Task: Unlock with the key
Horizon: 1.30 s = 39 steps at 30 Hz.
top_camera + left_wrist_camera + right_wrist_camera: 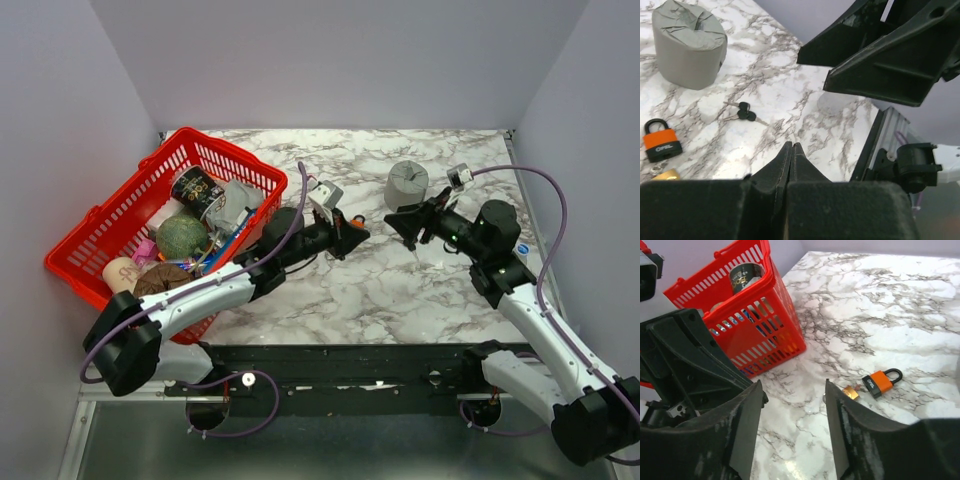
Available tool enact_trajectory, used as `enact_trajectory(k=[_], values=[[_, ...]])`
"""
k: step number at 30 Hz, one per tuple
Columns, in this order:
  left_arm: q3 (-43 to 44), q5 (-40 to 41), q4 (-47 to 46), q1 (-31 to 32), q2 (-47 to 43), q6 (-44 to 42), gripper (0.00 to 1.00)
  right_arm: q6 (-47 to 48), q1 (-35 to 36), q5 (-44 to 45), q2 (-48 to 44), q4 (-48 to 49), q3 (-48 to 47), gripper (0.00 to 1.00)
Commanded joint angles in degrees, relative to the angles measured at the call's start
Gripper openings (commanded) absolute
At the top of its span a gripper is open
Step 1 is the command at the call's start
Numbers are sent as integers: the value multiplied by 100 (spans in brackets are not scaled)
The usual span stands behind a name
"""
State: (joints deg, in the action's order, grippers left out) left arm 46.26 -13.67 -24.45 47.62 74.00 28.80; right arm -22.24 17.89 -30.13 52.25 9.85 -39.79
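From above, one grey tape-wrapped roll (407,183) stands on the marble table (400,290), and one red basket (120,215) sits far to its left. Just nearer than the roll, the left gripper (355,230) and right gripper (405,225) face each other tip to tip. In the left wrist view, this gripper's fingers (785,162) are pressed together with nothing between them. Two keys (746,114) lie flat on the marble below and right of the roll, clear of both grippers. Their black heads touch and their thin blades run roughly left to right. One orange padlock (661,140) lies below the roll. In the right wrist view, the fingers (747,415) stand apart, holding nothing. One brass padlock (850,392) lies just beside the orange one.
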Motion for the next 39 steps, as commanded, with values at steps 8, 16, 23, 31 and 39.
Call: enact_trajectory(k=[8, 16, 23, 31, 39], values=[[-12, -179, 1169, -305, -1483, -1288, 85, 870, 399, 1122, 830, -1362, -520, 78], [102, 242, 2083, -393, -1950, -1973, 99, 1064, 1453, 2555, 2253, -1898, -1241, 81], [129, 866, 2436, -393, -2047, -2273, 99, 712, 1683, 2890, 3738, -1942, -1900, 81], [94, 1103, 2559, -393, -2223, -2335, 99, 624, 1788, 2987, 4960, -1943, -2472, 81], [102, 1103, 2577, -393, -2179, -2335, 99, 519, 1885, 2978, 5559, -2031, -2920, 80]])
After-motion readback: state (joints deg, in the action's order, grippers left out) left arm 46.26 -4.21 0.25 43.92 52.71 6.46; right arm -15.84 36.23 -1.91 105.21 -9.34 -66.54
